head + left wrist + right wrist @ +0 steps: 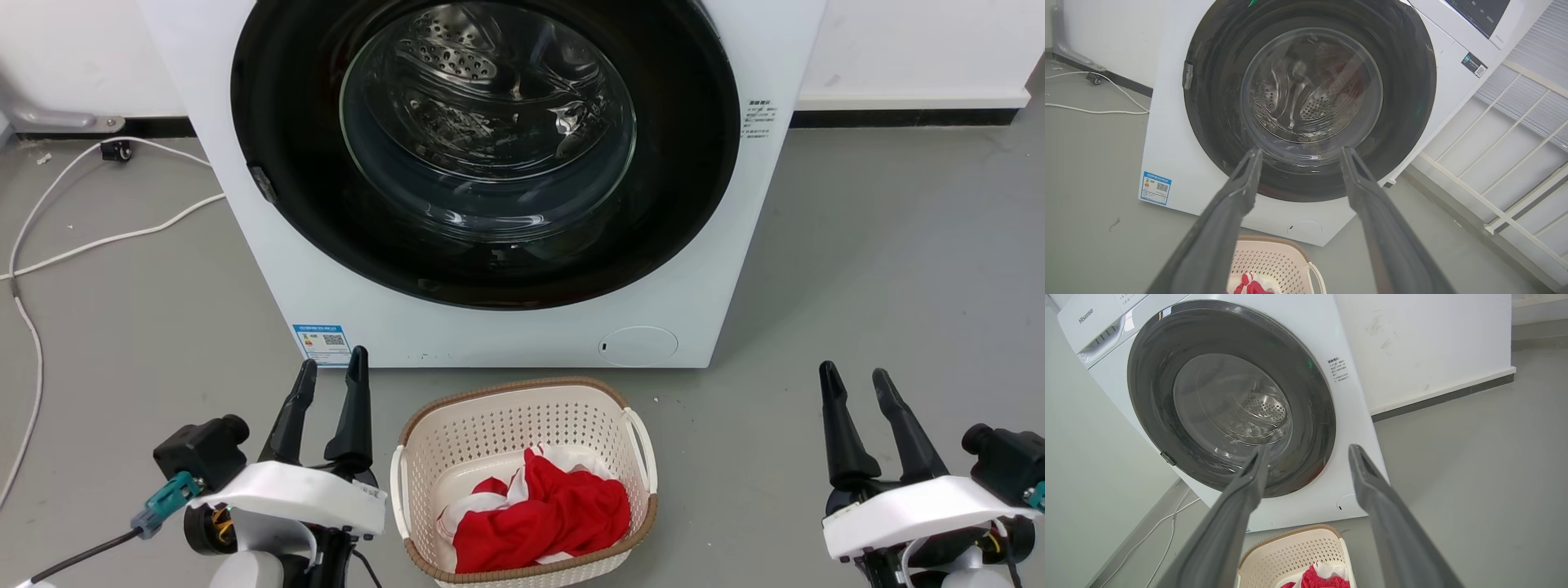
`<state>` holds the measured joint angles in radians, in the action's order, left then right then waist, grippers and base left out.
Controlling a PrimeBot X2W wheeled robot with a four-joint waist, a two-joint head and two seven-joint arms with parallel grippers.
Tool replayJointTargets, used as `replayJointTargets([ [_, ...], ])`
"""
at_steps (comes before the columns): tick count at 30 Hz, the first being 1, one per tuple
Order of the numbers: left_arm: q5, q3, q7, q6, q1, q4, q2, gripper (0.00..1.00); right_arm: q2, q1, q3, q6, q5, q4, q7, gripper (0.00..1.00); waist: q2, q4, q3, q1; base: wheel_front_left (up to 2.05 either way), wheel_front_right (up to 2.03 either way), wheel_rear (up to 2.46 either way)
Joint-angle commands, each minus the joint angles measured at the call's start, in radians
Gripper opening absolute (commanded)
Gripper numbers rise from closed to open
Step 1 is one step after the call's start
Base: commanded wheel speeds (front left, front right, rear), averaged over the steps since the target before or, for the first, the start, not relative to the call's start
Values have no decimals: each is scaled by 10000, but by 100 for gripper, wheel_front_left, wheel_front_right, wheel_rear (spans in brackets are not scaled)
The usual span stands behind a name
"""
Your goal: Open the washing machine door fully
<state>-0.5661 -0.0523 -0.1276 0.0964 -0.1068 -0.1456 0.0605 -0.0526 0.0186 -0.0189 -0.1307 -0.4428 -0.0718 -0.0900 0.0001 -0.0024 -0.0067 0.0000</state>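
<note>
The white washing machine (204,98) stands ahead on the grey floor. Its round black washing machine door (678,163) lies flush against the front, with the clear glass bowl in its middle showing the steel drum behind. A small grey catch (261,184) sits on the door's left rim. The door (1412,81) and the door (1310,400) also face both wrist cameras. My left gripper (332,369) is open at the lower left, well short of the machine. My right gripper (856,376) is open at the lower right, holding nothing.
A cream perforated basket (424,425) with red and white cloth (543,514) sits on the floor between my grippers, just before the machine. White cables (98,241) run across the floor at left. A white railing (1506,134) stands right of the machine.
</note>
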Motion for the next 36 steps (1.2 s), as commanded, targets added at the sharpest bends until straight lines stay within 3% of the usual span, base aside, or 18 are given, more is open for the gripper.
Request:
replayJointTargets([
  [1,255,-27,-106,-18,-168,89,83,100,9,-8,26,0,283,167,-115,100,-1,0,-3,0,0,0,0],
  [36,3622,-534,-945,-560,1,139,290,100,27,-238,349,1,3701,540,-580,100,-1,44,-29,0,0,0,0],
])
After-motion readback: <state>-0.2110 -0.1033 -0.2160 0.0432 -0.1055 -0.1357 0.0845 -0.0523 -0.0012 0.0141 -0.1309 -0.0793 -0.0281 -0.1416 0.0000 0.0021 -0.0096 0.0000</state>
